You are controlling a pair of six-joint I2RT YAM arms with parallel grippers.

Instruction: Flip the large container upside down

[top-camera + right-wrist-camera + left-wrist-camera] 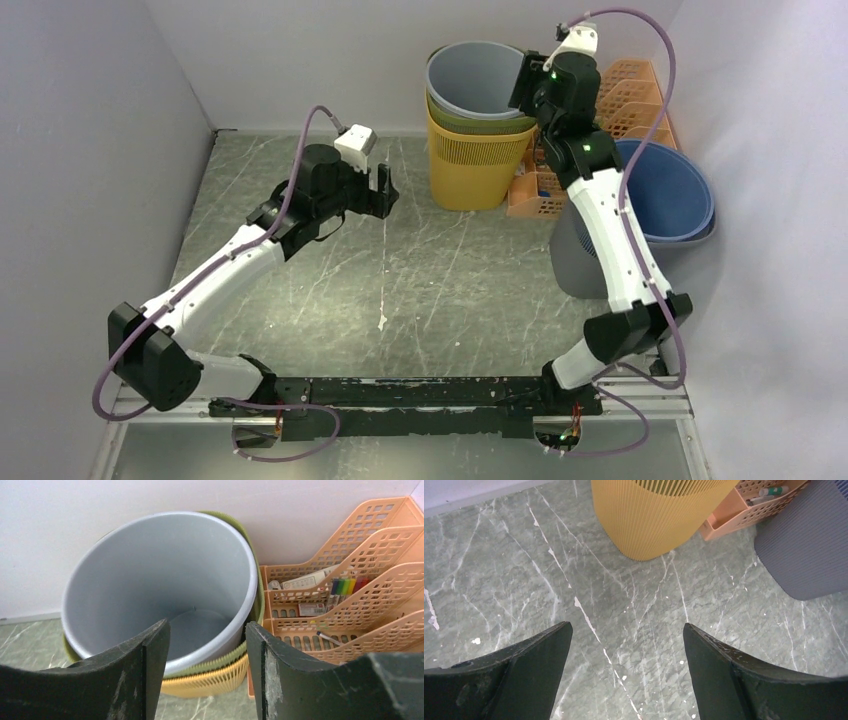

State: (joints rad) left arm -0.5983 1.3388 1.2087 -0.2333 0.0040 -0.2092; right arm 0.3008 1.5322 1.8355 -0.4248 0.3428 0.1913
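A grey bin (pixel 470 80) stands upright at the back, nested in an olive bin that sits in a yellow ribbed bin (pixel 468 170). My right gripper (pixel 524 82) is open, high at the grey bin's right rim. In the right wrist view the grey bin (pixel 160 580) is empty and its near rim shows between my open fingers, midpoint (pixel 206 647); I cannot tell whether they touch it. My left gripper (pixel 384 190) is open and empty over the floor, left of the yellow bin. In the left wrist view its midpoint (pixel 626 635) is over bare floor, with the yellow bin (pixel 659 515) ahead.
A blue bin (pixel 665 190) sits nested in a grey ribbed bin (pixel 572 258) at the right, behind my right arm. An orange file tray (pixel 630 95) with pens stands in the back right corner. Walls close in at the left, back and right.
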